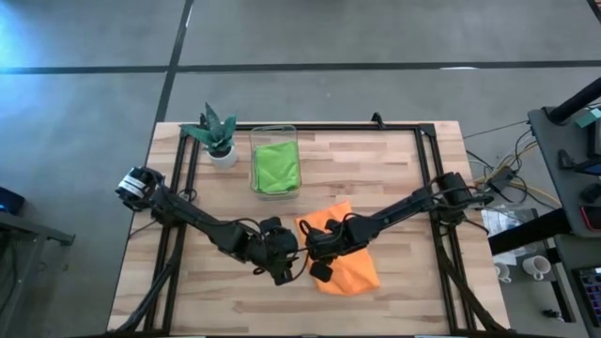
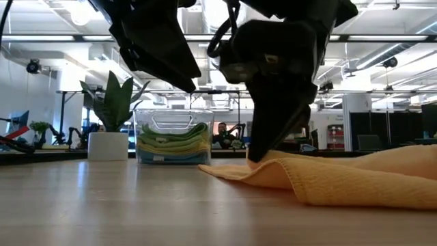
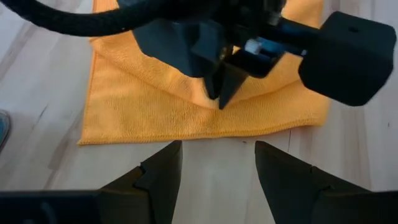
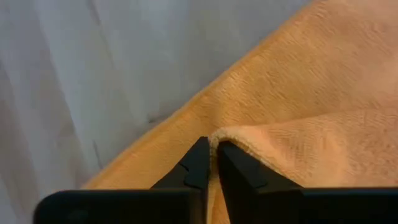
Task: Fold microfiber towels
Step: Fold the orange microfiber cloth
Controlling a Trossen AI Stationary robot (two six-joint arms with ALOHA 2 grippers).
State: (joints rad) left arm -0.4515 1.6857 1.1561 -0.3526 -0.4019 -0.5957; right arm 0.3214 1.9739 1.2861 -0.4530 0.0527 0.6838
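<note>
Overhead, I see a pale wooden table [image 1: 394, 169] edged by a black frame, standing on a grey concrete floor [image 1: 84, 113] crossed by dark seams. At the lower centre of that frame lies the orange towel [image 1: 349, 268], partly folded, one layer lapped over another.

My right gripper [image 4: 212, 163] sits at the towel's left edge in the high view; its fingers are pinched almost together on a raised fold of the orange cloth, seen close in the right wrist view. My left gripper [image 3: 217, 163] hangs just left of it, over bare wood beside the towel, jaws partly open and holding nothing.

Toward the upper centre of the overhead frame stands a clear plastic bin [image 1: 274, 132] holding the green towels [image 1: 276, 167]; from table height they read as a stack of green and yellowish layers [image 2: 172, 145]. Left of the bin is a small potted plant [image 1: 216, 133] in a white pot.

At table height the room beyond shows a white ceiling with strip lights [image 2: 382, 48], dark equipment racks [image 2: 382, 140] at the right, and a person [image 2: 222, 135] seated far behind the bin. At the overhead frame's right edge, cables [image 1: 507, 174] and two white mugs [image 1: 526, 270] lie off the table.
</note>
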